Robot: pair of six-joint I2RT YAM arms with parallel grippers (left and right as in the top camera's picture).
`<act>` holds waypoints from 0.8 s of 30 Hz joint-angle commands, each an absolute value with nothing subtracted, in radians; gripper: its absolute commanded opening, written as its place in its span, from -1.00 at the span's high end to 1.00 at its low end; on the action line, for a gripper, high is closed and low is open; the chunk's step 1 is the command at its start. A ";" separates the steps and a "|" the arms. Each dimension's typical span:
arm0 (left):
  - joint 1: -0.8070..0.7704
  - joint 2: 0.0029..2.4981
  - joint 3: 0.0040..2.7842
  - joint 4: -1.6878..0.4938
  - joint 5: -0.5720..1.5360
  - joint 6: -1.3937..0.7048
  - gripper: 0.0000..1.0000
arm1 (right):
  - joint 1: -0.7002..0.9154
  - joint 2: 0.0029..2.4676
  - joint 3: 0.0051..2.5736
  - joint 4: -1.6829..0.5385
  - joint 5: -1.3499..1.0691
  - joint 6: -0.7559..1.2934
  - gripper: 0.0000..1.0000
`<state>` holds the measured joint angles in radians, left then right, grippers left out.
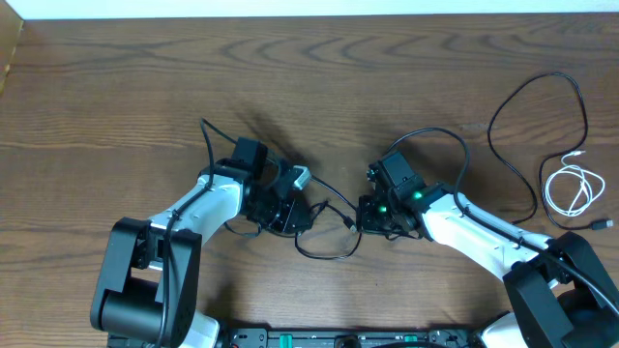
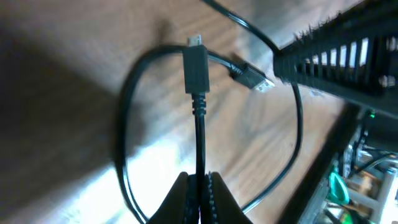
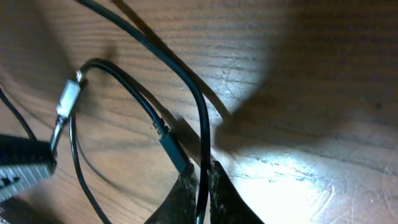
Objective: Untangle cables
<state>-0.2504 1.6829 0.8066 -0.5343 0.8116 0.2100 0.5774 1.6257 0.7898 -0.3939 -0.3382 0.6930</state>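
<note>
L pincer point(image 2: 200, 186) pinched closed; R pincer point(image 3: 204, 180) same; arms angled inward.

Your surface is a brown wood-grain table point(image 1: 116, 77) with a dull finish and a pale strip along the far edge.

Centre, toward the near side, you have a thin black cable point(image 2: 122, 143). It lies in a loose loop on the wood and crosses over itself. One small black plug point(image 2: 250, 76) with a silver tip sits by the loop.

Over at your right, well apart from that, a long black cable point(image 1: 586, 121) runs in a wide open curve, flat on the wood.

Just above that curve's free end sits a short white cable point(image 1: 548, 190), wound in a small flat coil. One end pokes up toward the black curve.

Near the right edge lies a dark plug end with a pale tip point(image 1: 602, 225).
</note>
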 commanded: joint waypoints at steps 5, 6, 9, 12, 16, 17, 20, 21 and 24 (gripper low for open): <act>-0.248 1.666 0.804 -0.595 0.853 0.196 0.85 | 0.585 1.617 0.784 -0.374 -0.320 0.702 0.88; -0.248 1.666 0.804 -0.598 0.853 0.175 0.86 | 0.585 1.617 0.782 -0.371 -0.320 0.702 0.88; -0.250 1.666 0.804 -0.598 0.853 0.101 0.85 | 0.585 1.617 0.781 -0.365 -0.320 0.702 0.88; -0.266 1.666 0.804 -0.593 0.853 0.052 0.85 | 0.585 1.617 0.780 -0.362 -0.320 0.703 0.87; -0.295 1.666 0.804 -0.565 0.853 -0.038 0.85 | 0.603 1.617 0.772 -0.361 -0.315 0.722 0.97; -0.303 1.666 0.804 -0.554 0.853 -0.065 0.85 | 0.610 1.617 0.767 -0.358 -0.312 0.737 0.93; -0.334 1.666 0.804 -0.513 0.852 -0.131 0.85 | 0.633 1.617 0.755 -0.333 -0.297 0.764 0.81; -0.340 1.666 0.804 -0.504 0.849 -0.142 0.85 | 0.637 1.617 0.754 -0.329 -0.295 0.763 0.79; -0.349 1.666 0.804 -0.492 0.842 -0.202 0.85 | 0.637 1.617 0.754 -0.328 -0.290 0.763 0.74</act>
<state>-0.3412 1.6829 0.8066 -0.4957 0.8364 -0.1009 0.6281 1.6257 0.7612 -0.3317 -0.3134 0.7414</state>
